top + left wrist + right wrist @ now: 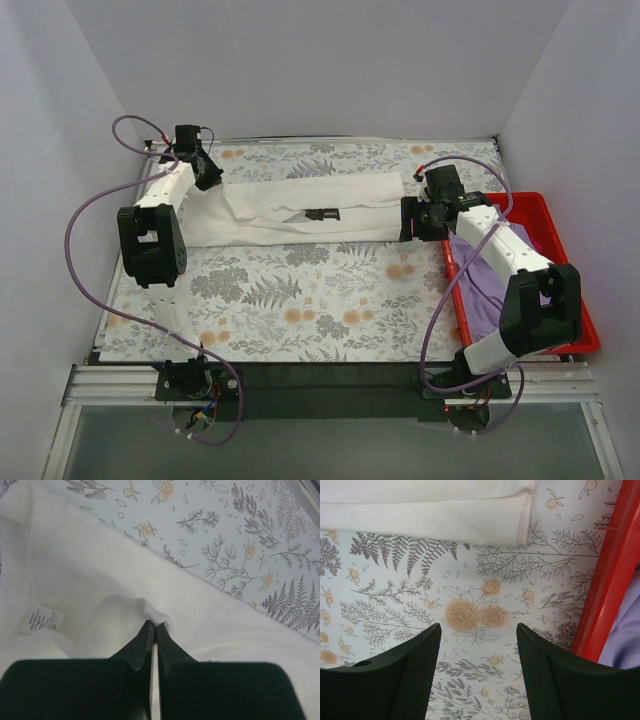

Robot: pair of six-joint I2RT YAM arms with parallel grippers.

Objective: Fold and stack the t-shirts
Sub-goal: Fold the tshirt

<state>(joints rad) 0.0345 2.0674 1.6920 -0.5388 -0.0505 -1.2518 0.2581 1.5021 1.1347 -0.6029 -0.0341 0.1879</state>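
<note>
The white t-shirt (290,200) lies folded into a long band across the back of the floral tablecloth, a bit of its black graphic (322,213) showing. My left gripper (209,180) is shut on the shirt's left end. In the left wrist view the left gripper (153,625) pinches a raised fold of white cloth (125,565), near the neck label (44,620). My right gripper (407,219) hangs open just off the shirt's right end. In the right wrist view the right gripper (479,630) holds nothing, and the shirt's hem (435,522) lies beyond it. The lavender t-shirt (478,280) lies crumpled in the bin.
The red plastic bin (530,199) stands along the table's right edge under the right arm; its wall (610,575) is close to the right of the open fingers. White walls close in the back and both sides. Floral tablecloth (300,300) covers the table's front half.
</note>
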